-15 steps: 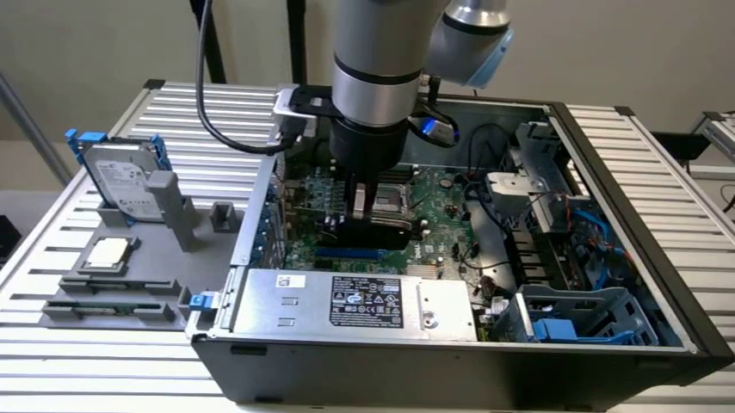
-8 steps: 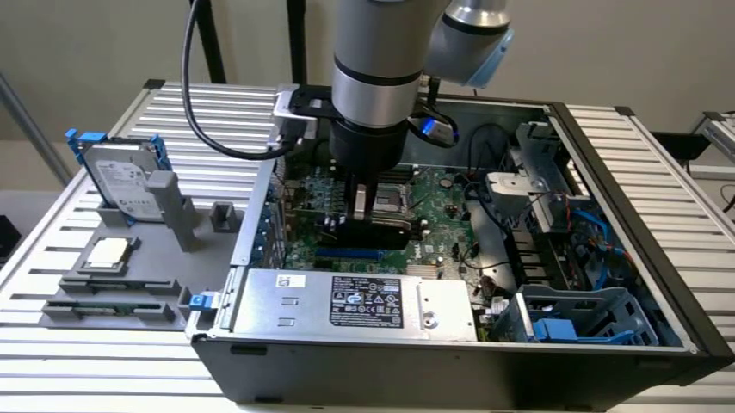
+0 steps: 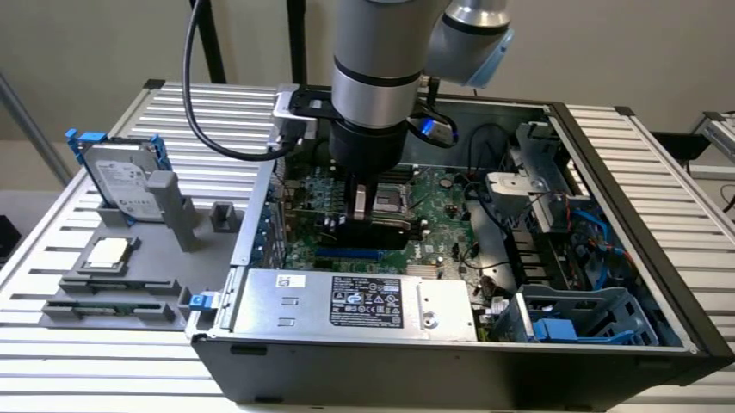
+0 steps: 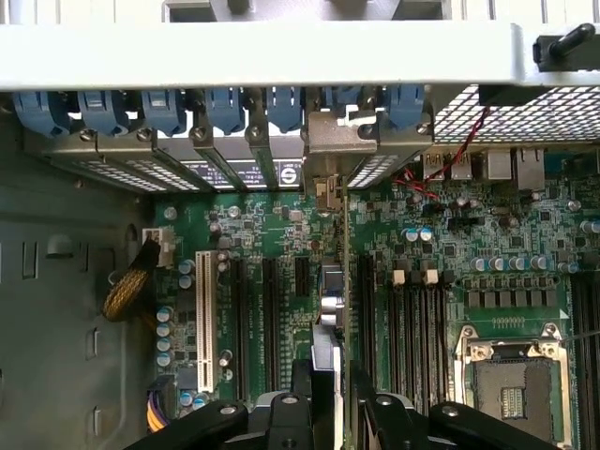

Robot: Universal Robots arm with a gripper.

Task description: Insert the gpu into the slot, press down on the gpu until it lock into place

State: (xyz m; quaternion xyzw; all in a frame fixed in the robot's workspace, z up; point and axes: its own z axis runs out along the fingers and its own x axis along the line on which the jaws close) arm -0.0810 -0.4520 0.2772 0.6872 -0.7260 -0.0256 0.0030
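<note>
Above slatted metal table [image 3: 660, 163], pincer [image 3: 365, 213] gripping gpu [image 3: 379, 237]

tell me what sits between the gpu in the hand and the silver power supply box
The blue slot on the green motherboard, nearer the gpu, in the exterior view.

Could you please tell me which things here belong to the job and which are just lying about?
Job: gpu, held in the gripper; blue slot.
Lying about: power-supply box; hard drive; silver chip.
</note>
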